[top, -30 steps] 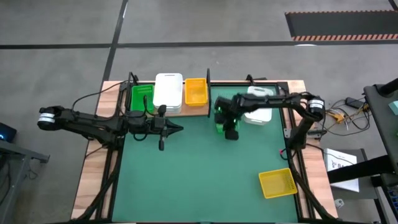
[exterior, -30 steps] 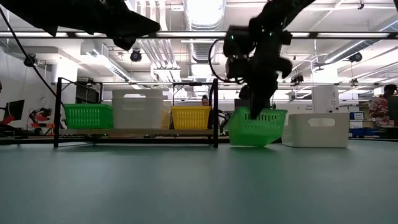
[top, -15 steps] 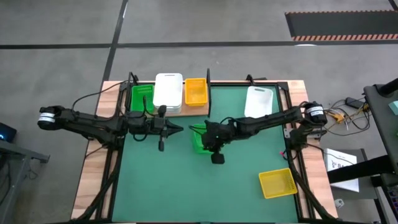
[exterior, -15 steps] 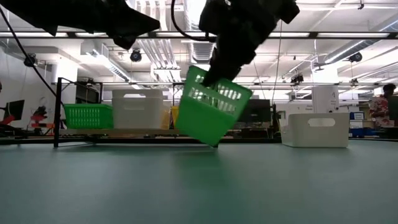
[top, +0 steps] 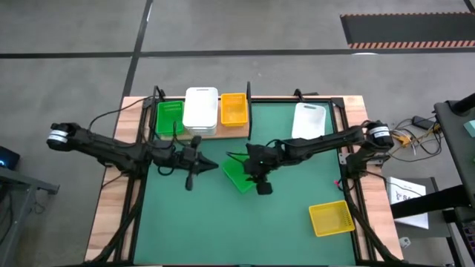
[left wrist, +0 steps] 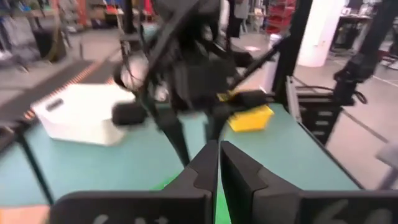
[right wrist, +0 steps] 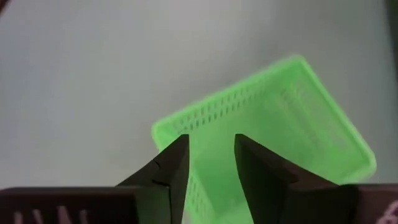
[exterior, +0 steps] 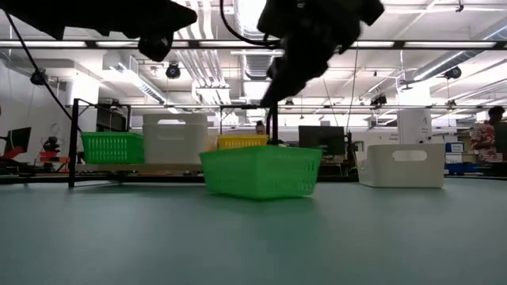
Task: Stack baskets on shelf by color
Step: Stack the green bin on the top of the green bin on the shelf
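Green plastic now rests flat on the mat: the green basket (top: 236,175), tilted in the air half a second ago under the right gripper (top: 256,180), sits upright and empty mid-table. That gripper's fingers (right wrist: 171,171) have spread and hover above its rim. The left gripper (top: 210,165), pressed together, is already moving, high above the table. On the shelf (top: 231,130) stand green, white and yellow baskets.
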Motion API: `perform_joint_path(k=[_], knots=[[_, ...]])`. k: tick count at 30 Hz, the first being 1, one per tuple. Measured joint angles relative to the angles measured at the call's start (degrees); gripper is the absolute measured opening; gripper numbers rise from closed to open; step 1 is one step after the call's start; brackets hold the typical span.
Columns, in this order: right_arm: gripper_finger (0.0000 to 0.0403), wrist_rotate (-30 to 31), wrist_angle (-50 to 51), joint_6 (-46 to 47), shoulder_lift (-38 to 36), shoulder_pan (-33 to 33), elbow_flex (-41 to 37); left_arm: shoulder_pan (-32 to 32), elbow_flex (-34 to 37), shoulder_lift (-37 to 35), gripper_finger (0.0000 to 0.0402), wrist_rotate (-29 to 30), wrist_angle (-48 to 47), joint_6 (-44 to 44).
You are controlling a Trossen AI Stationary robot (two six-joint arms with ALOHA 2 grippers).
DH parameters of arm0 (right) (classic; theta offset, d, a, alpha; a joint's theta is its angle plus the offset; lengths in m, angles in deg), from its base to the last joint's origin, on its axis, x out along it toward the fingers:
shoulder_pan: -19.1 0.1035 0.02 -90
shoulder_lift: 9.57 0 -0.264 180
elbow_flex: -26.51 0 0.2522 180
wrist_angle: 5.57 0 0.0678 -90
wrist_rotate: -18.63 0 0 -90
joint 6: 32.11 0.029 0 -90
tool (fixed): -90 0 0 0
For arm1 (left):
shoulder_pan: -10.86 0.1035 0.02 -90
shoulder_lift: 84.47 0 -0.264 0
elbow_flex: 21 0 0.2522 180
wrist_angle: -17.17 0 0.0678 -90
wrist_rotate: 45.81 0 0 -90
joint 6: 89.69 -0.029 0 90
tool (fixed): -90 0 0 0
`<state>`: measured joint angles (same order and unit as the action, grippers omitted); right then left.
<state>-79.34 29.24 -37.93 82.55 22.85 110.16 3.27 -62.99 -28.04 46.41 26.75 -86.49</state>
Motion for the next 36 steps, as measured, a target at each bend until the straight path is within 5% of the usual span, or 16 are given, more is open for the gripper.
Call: perform_joint_path(k=[5,13,22,26,36], knots=[[0.0129,0.00,3.97,-1.53,-3.55,0.00,-3.06,-3.43,-0.72,6.80,0.0001,2.11,1.67,5.20],[0.0115,0.54,-5.91,-5.50,-13.49,-0.43,-13.39,-4.48,-11.80,24.29,0.0001,4.83,1.57,11.54],[0.0105,0.55,-9.54,-6.90,-25.41,-0.57,-17.63,-5.32,-35.24,39.07,0.0001,7.49,-32.70,17.55],[0.0111,0.56,-10.06,-6.76,-28.30,-0.57,-20.43,-5.33,-41.88,44.51,0.0005,7.29,-38.33,20.42],[0.0139,0.67,-9.60,-4.23,-32.28,-0.76,-25.71,-5.16,-45.23,50.95,0.0133,10.66,-36.44,21.06]])
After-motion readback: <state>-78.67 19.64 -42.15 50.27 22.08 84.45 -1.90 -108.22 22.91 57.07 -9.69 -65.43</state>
